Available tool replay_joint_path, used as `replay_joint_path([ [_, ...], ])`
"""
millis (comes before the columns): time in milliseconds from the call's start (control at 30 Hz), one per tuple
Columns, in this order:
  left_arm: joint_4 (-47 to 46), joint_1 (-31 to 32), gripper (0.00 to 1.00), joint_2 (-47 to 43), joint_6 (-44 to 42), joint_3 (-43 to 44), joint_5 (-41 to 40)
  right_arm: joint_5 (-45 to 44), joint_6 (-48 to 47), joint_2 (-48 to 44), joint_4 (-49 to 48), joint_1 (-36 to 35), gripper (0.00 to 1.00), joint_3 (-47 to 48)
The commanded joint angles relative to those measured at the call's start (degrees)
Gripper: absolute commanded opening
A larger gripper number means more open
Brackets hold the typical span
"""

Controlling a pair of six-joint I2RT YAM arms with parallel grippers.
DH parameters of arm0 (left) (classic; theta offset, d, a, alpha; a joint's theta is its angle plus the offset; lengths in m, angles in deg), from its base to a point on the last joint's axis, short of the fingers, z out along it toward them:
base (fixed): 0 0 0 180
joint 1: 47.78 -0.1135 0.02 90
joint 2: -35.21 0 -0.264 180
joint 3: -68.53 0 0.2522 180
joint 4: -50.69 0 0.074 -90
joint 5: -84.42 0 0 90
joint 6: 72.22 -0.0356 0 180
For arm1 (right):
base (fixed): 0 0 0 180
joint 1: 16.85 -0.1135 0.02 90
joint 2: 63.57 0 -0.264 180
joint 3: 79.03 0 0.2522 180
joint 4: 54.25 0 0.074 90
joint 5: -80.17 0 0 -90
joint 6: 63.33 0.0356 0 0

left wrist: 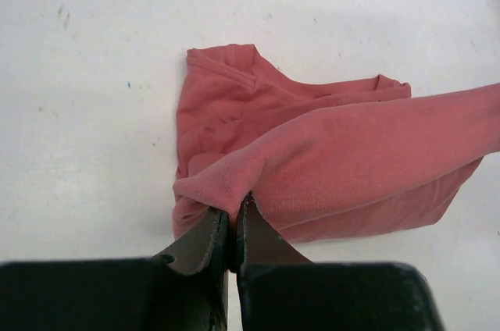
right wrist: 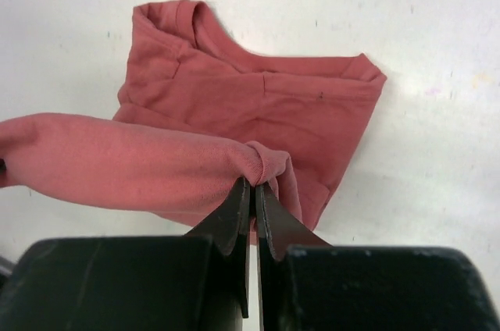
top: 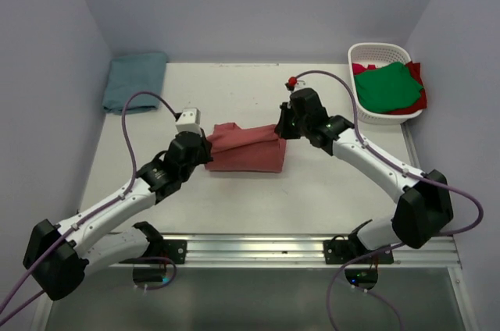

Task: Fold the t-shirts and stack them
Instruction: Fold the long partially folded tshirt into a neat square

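Note:
A faded brick-red t-shirt (top: 246,149) lies partly folded at the table's middle. My left gripper (top: 208,149) is shut on its left edge; in the left wrist view the gripper (left wrist: 233,208) pinches a lifted fold of the shirt (left wrist: 312,151). My right gripper (top: 280,129) is shut on the right edge; in the right wrist view the gripper (right wrist: 253,186) holds a rolled hem of the shirt (right wrist: 258,104). The held fold hangs raised between both grippers over the lower layer. A teal-blue shirt (top: 135,80) lies folded at the back left. Green (top: 388,85) and brighter red (top: 416,73) shirts sit in the basket.
A white slotted plastic basket (top: 378,51) stands at the back right corner. Grey walls enclose the table on three sides. A metal rail (top: 258,247) runs along the near edge by the arm bases.

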Motion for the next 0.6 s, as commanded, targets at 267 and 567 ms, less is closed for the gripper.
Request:
replay_joint_path([
  [267, -26.75, -15.87, 0.0, 27.57, -9.56, 10.57, 16.57, -8.0, -1.95, 22.08, -4.31, 5.72, 0.0, 17.65],
  [567, -28.44, -23.09, 0.0, 53.94, -11.32, 32.18, 29.84, -10.21, 0.6, 48.77, 2.88, 8.0, 0.0, 43.21],
])
